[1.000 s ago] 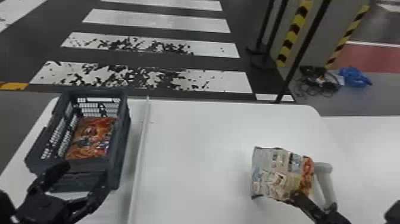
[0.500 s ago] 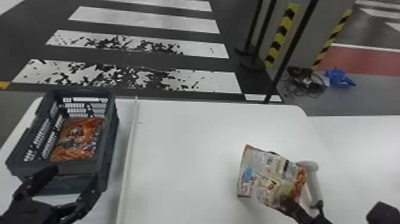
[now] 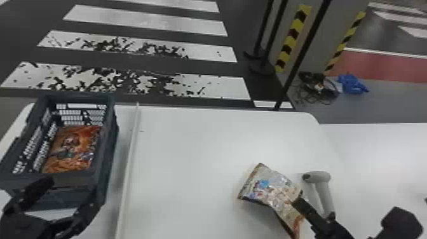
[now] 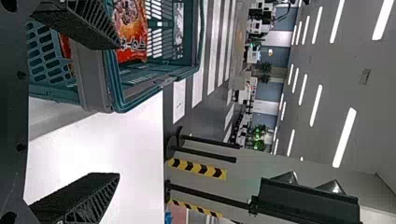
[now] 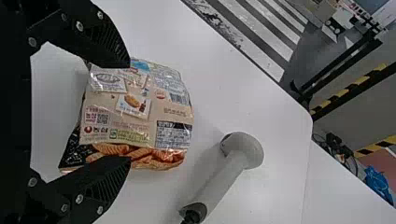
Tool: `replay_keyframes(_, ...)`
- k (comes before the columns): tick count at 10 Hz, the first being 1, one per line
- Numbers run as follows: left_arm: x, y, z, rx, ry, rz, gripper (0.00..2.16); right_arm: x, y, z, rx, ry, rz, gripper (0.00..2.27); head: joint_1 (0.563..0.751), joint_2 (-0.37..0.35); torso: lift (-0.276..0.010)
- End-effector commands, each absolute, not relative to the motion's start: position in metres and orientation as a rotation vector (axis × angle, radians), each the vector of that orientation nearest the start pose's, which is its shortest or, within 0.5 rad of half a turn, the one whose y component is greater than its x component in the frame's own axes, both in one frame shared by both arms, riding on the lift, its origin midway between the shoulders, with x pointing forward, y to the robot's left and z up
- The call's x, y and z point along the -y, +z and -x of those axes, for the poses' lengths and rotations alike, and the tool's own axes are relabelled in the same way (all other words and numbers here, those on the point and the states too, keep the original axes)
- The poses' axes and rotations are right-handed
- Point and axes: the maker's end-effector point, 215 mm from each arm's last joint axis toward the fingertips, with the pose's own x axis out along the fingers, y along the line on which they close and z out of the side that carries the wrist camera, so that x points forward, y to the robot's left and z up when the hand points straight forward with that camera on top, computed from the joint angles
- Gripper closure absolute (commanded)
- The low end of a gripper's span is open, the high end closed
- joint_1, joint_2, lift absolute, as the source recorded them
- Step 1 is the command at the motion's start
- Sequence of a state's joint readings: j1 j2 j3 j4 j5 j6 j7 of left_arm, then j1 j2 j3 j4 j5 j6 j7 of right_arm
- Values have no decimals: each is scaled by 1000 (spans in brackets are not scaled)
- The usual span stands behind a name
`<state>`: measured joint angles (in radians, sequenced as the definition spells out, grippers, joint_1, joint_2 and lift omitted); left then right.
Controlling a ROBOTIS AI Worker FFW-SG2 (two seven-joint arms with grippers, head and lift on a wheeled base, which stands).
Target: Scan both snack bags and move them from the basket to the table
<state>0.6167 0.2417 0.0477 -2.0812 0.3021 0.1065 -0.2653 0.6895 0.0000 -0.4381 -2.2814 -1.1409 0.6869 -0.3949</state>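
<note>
One snack bag [image 3: 270, 187] is tilted at the right of the table, with my right gripper [image 3: 313, 216] at its near right side. In the right wrist view, my right gripper [image 5: 130, 112] is opening at the bag [image 5: 140, 109], its printed back and a barcode facing the camera. The grey scanner [image 3: 322, 190] lies beside the bag; the right wrist view has the scanner [image 5: 224, 172] to the right of it. An orange snack bag [image 3: 73, 147] lies in the basket [image 3: 108, 152]. At the basket's near end my left gripper [image 3: 74, 186] is open; the left wrist view has this gripper [image 4: 117, 111] with fingers apart.
A thin white strip [image 3: 128, 165] runs along the white table [image 3: 190, 152] between the basket and the tilted bag. Past the table's far edge are black posts and a striped pillar [image 3: 290, 38]. A second white surface [image 3: 381, 152] adjoins at the right.
The head view has swung, shifting the basket and scanner left. My right gripper has turned the bag, so its near right corner now points toward me. My left gripper remains open by the basket.
</note>
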Motion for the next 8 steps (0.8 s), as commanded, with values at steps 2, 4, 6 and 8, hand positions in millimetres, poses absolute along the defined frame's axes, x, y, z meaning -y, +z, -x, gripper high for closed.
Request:
replay_keyframes(2,-208,-395,-403,-214,-339,104,12,263,-460,-313,-731,-159,-743,242,695,-181,-98)
replay_keyframes(4,-209,-396,-403,-207,-339,104,12,234,-458,-310,-759,1,-665,302,695,-77,-98)
replay_keyframes(6,-210,-397,-405,-209,-338,103,12,231,-429,-311,-743,50,-524,221,695,-30,-98)
replay_keyframes(8,-211,-395,-407,-205,-339,99,12,231,-408,-331,-676,110,-424,623,695,-31,-98)
